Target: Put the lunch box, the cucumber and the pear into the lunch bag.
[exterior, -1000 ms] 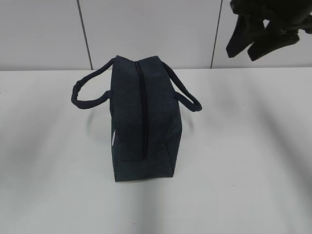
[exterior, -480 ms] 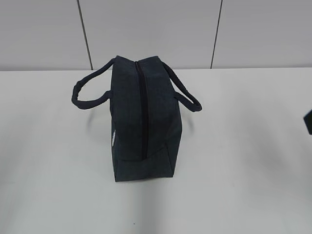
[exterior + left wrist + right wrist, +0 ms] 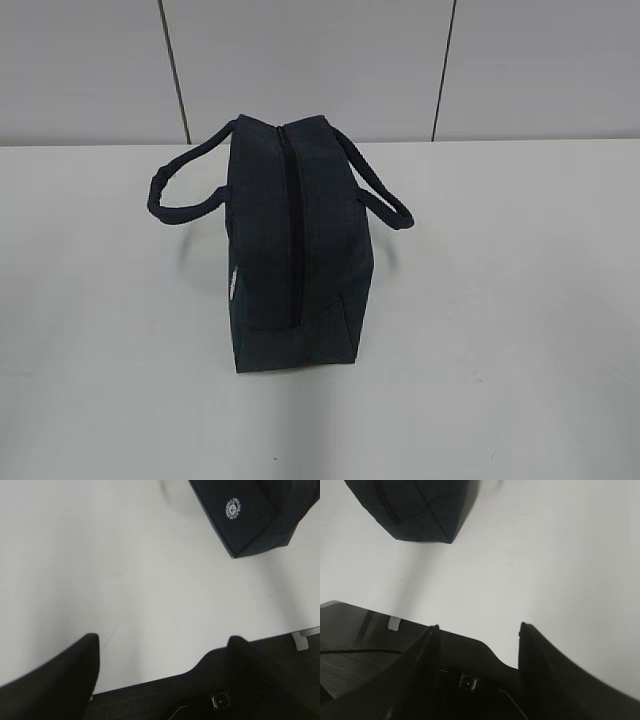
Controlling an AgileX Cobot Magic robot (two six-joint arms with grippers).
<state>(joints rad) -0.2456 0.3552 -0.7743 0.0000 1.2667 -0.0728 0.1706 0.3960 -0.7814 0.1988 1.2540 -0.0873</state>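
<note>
The dark navy lunch bag (image 3: pixel 295 255) stands on the white table, zipper line along its top shut, two loop handles hanging to either side. Its corner with the small white logo shows in the left wrist view (image 3: pixel 250 510); another corner shows in the right wrist view (image 3: pixel 415 507). The lunch box, the cucumber and the pear are out of view. My left gripper (image 3: pixel 162 640) is open and empty over the table's front edge, far from the bag. My right gripper (image 3: pixel 477 627) is open and empty, also back at the front edge. Neither gripper shows in the exterior view.
The white table (image 3: pixel 500 330) spreads round the bag on all sides. A grey panelled wall (image 3: pixel 300 60) stands behind it. The dark robot base (image 3: pixel 200 690) lies below the table's front edge.
The right arm, hanging at the upper right a second ago, dropped to the right edge and has now left the exterior view. The bag has not moved.
</note>
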